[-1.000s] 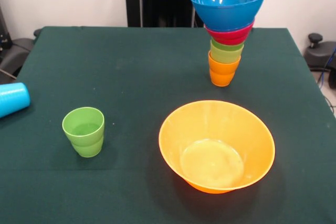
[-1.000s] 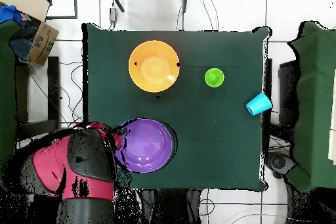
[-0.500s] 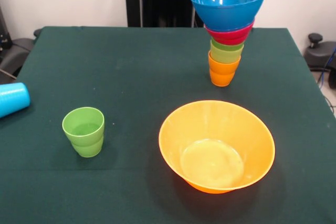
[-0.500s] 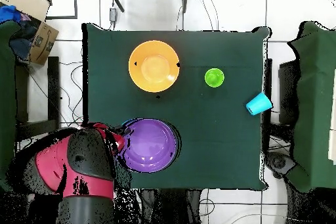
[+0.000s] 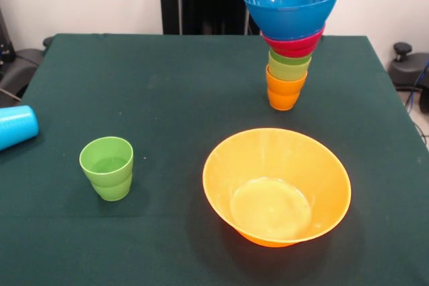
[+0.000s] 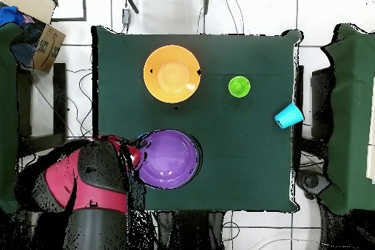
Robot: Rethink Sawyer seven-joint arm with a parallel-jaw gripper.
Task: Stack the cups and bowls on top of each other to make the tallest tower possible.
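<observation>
While nested bowls cap the tower [image 5: 289, 41], the orange bowl [image 5: 277, 186] sits empty.

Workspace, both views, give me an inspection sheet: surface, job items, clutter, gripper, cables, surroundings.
Surface: dark green tablecloth, flat, no spills seen.
Job's things: tower upright at the far side, orange cup lowest, then green, red bowl, blue bowl; purple bowl held just above it, whether touching cannot be told. Large orange bowl upright, alone. Green stepped cup upright, alone. Light blue cup on its side at the table edge.
Clutter: nothing seen on the table.
Gripper: hidden by the purple bowl; arm beside it.
Cables: loose wires on the floor.
Surroundings: cardboard box off the table corner.
</observation>
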